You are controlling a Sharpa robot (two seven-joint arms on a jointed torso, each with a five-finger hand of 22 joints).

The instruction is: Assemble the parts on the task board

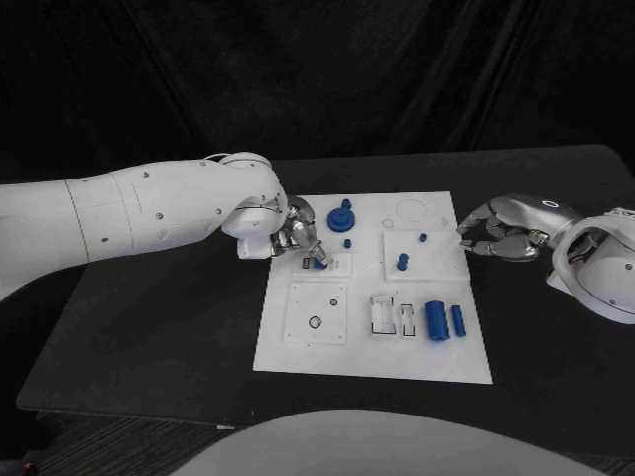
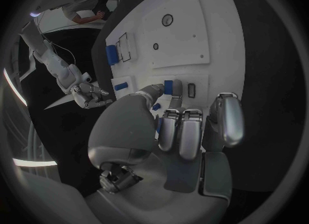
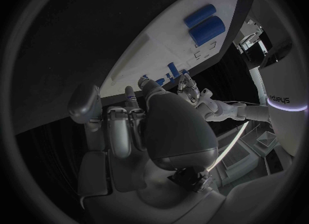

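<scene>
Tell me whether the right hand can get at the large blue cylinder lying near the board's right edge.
Probably yes. The right hand holds nothing, fingers curled, beside the white task board; the large blue cylinder lies on that side with nothing over it but a slimmer blue cylinder alongside.

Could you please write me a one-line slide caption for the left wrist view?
Left hand pinches a small blue part over the white task board.

From my head camera, the silver left hand (image 1: pixel 298 241) covers most of the small blue part (image 1: pixel 319 264) it pinches. The silver right hand (image 1: pixel 498 238) has curled fingers; I can't tell if anything's inside.
</scene>
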